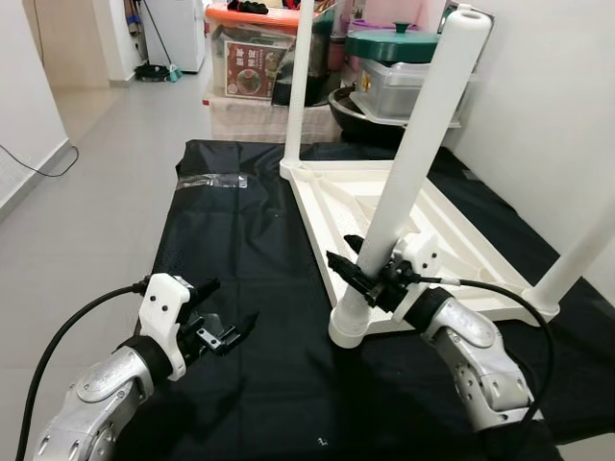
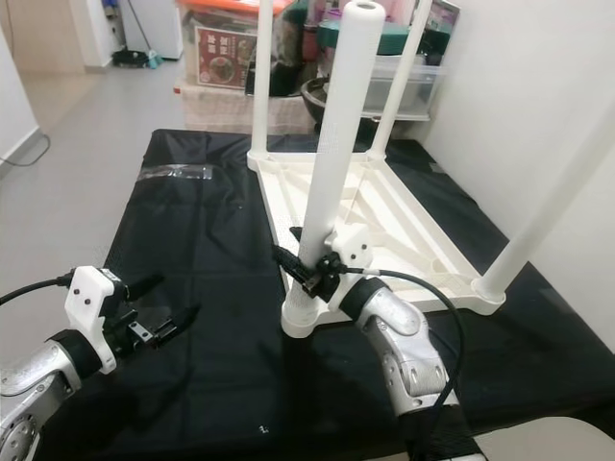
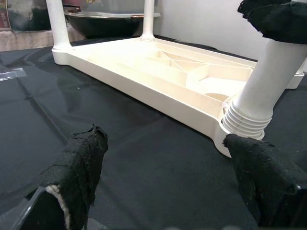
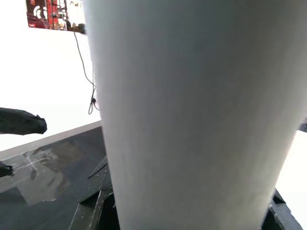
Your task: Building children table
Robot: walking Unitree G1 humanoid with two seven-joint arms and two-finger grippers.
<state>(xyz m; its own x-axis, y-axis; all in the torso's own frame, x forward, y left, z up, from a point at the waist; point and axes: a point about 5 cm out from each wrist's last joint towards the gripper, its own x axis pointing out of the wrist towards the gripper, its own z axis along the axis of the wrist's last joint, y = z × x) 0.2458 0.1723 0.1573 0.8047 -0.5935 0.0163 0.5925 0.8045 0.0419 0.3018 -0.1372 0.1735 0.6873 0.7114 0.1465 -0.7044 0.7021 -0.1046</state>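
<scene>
A white plastic table top [image 1: 452,240] lies upside down on a black cloth [image 1: 250,250], with white legs standing up from its corners. My right gripper [image 1: 370,274] is shut around the near-left leg [image 1: 423,134], low down, just above its ribbed base [image 3: 244,120] in the corner socket. In the right wrist view that leg [image 4: 192,96] sits close between the fingers [image 4: 93,213]. My left gripper [image 1: 229,305] hovers open over the cloth to the left of that corner, holding nothing. Its fingertips [image 3: 81,163] point toward the leg [image 3: 268,72].
A clear strip of tape lies on the cloth's far left. Storage boxes [image 1: 255,62], a pot with a green lid [image 1: 389,43] and a dark pan stand behind the table top. A white wall [image 1: 548,106] is close on the right, with open floor [image 1: 96,192] on the left.
</scene>
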